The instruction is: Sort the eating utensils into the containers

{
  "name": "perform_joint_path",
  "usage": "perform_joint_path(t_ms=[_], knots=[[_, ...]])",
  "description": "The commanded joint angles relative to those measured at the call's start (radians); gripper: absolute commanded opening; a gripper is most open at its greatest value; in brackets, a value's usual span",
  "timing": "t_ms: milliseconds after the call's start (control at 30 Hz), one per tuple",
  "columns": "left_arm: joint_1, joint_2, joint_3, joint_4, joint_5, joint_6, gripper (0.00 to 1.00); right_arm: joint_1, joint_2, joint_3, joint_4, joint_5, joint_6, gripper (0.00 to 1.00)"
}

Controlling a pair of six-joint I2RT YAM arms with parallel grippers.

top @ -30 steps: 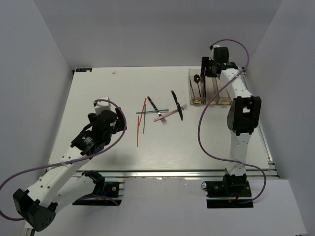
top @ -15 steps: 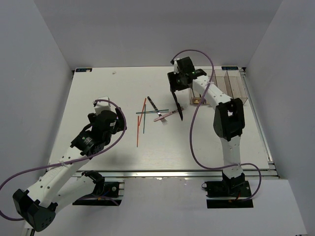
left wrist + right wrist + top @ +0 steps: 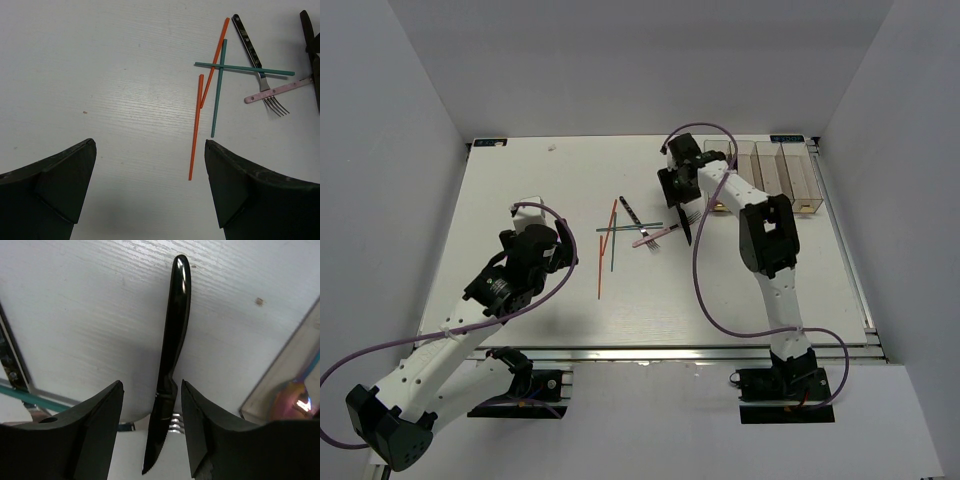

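Note:
The dark knife (image 3: 686, 232) lies right of the loose pile, and in the right wrist view it (image 3: 172, 350) runs between my fingers. My right gripper (image 3: 678, 195) (image 3: 151, 385) is open and straddles it, with a gap on both sides. A silver fork (image 3: 172, 422) lies under the blade. My left gripper (image 3: 563, 248) (image 3: 150, 145) is open and empty, near-left of the pile. The pile holds orange chopsticks (image 3: 197, 125), green chopsticks (image 3: 218, 90), a black-handled fork (image 3: 247, 45) and a pink-handled fork (image 3: 277, 92). The clear containers (image 3: 790, 175) stand at the back right.
A shiny spoon bowl (image 3: 295, 400) shows inside the nearest bin's corner (image 3: 272, 385), just right of my right fingers. My right arm's links (image 3: 765, 235) and cable hang over the table in front of the bins. White walls close in the table's sides.
My right arm has swung left from above the bins and come down over the dark knife. The left arm and the pile have not moved.

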Motion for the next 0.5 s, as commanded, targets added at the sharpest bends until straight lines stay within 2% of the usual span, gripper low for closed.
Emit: perform_joint_path(t_ms=[0, 300, 467], knots=[[-0.001, -0.016, 0.005, 0.020, 0.008, 0.005, 0.98, 0.005, 0.054, 0.073, -0.025, 0.009, -0.009, 0.55], [-0.001, -0.010, 0.005, 0.021, 0.015, 0.008, 0.98, -0.006, 0.106, 0.107, -0.013, 0.050, -0.015, 0.55], [-0.001, -0.010, 0.006, 0.021, 0.015, 0.008, 0.98, -0.011, 0.125, 0.121, -0.039, 0.023, -0.012, 0.49]])
